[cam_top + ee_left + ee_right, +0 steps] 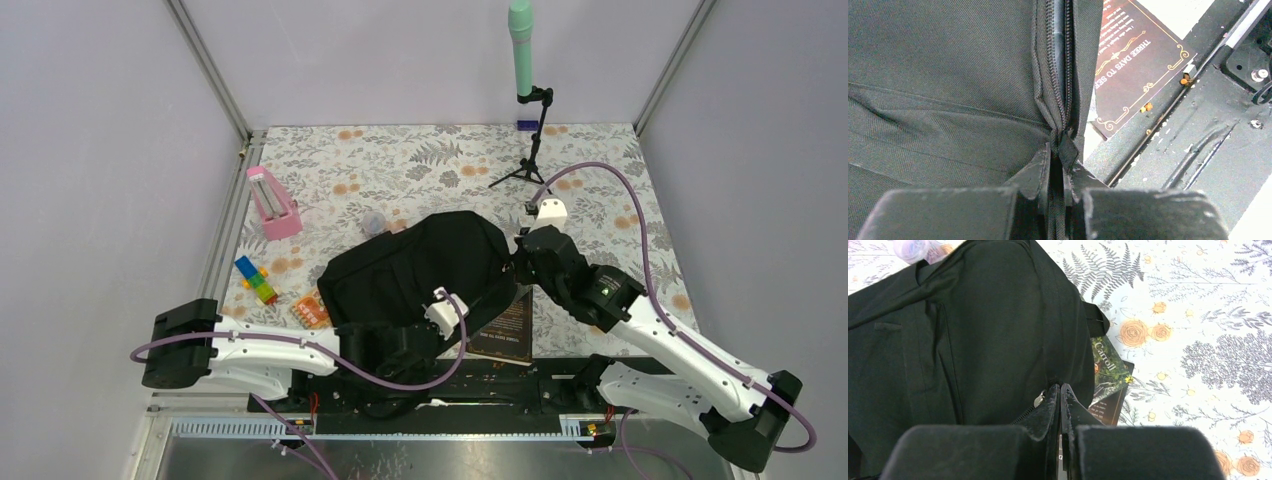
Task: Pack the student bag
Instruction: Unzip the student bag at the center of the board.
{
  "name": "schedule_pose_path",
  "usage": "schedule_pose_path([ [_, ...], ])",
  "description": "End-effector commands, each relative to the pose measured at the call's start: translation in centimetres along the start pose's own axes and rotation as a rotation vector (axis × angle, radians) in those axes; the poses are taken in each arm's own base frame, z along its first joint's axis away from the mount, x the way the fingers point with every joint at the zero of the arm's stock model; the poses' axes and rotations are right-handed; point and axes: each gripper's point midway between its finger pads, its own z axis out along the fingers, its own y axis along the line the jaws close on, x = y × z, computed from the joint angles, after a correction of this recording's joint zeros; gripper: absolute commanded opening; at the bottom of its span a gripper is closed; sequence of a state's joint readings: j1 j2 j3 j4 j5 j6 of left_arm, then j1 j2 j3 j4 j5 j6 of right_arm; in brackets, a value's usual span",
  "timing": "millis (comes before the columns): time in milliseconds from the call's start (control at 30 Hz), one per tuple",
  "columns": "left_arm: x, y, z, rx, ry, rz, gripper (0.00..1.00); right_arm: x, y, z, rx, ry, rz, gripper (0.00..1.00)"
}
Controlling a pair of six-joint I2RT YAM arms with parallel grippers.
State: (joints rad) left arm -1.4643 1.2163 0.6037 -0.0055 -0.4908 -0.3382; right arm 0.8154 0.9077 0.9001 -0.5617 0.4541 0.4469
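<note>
The student bag point(420, 265) is a large black fabric backpack lying in the middle of the floral table. My left gripper point(462, 325) is shut at its near edge; in the left wrist view the fingers point(1060, 150) pinch the fabric seam beside the zip of the bag point(948, 90). My right gripper point(515, 262) is at the bag's right side. In the right wrist view its tips point(1060, 387) are pressed together on a small dark pull, right beside the silver zip slider point(1039, 399) of the bag point(973, 330). A dark book point(508, 330) lies partly under the bag.
A pink wedge-shaped object point(272, 203), coloured blocks point(257, 280) and an orange item point(310, 312) lie left of the bag. A small clear thing point(375, 222) sits behind it. A green recorder point(521, 50) on a black tripod point(528, 160) stands at the back. White walls enclose the table.
</note>
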Motion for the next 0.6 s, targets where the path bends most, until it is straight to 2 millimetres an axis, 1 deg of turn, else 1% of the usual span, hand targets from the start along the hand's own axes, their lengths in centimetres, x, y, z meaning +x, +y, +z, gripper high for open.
schedule_pose_path([
  [0,0.7,-0.4,-1.2,0.017,0.041,-0.013,0.0,-3.1,1.0,-0.1,-0.049,-0.114,0.027,0.0],
  [33,0.1,-0.4,-1.5,0.017,0.029,-0.029,0.03,-3.1,1.2,-0.2,-0.073,-0.118,0.028,0.0],
  [100,-1.7,-0.7,-2.1,0.033,-0.014,-0.066,0.21,-2.6,1.8,-0.4,-0.127,-0.119,0.009,0.0],
  [167,-3.8,-1.1,-3.0,0.065,-0.069,-0.101,0.42,-2.4,2.3,-0.7,-0.168,-0.125,0.006,0.0],
  [267,-6.9,-1.8,-4.2,0.113,-0.156,-0.139,0.64,-2.1,2.5,-1.0,-0.196,-0.127,0.005,0.0],
  [300,-7.9,-1.9,-4.5,0.123,-0.182,-0.148,0.68,-2.0,2.6,-1.1,-0.205,-0.125,0.002,0.0],
  [367,-9.8,-1.8,-4.8,0.122,-0.226,-0.172,0.74,-1.8,2.8,-1.2,-0.221,-0.12,0.003,0.0],
  [400,-10.9,-1.7,-4.8,0.119,-0.244,-0.188,0.75,-1.7,2.9,-1.2,-0.228,-0.116,0.005,0.0],
  [467,-12.0,-1.5,-4.2,0.105,-0.252,-0.2,0.76,-1.5,3.1,-1.1,-0.238,-0.11,0.011,0.0],
  [567,-13.1,-0.9,-2.6,0.086,-0.245,-0.222,0.78,-1.3,3.5,-1.1,-0.257,-0.104,0.019,0.0],
])
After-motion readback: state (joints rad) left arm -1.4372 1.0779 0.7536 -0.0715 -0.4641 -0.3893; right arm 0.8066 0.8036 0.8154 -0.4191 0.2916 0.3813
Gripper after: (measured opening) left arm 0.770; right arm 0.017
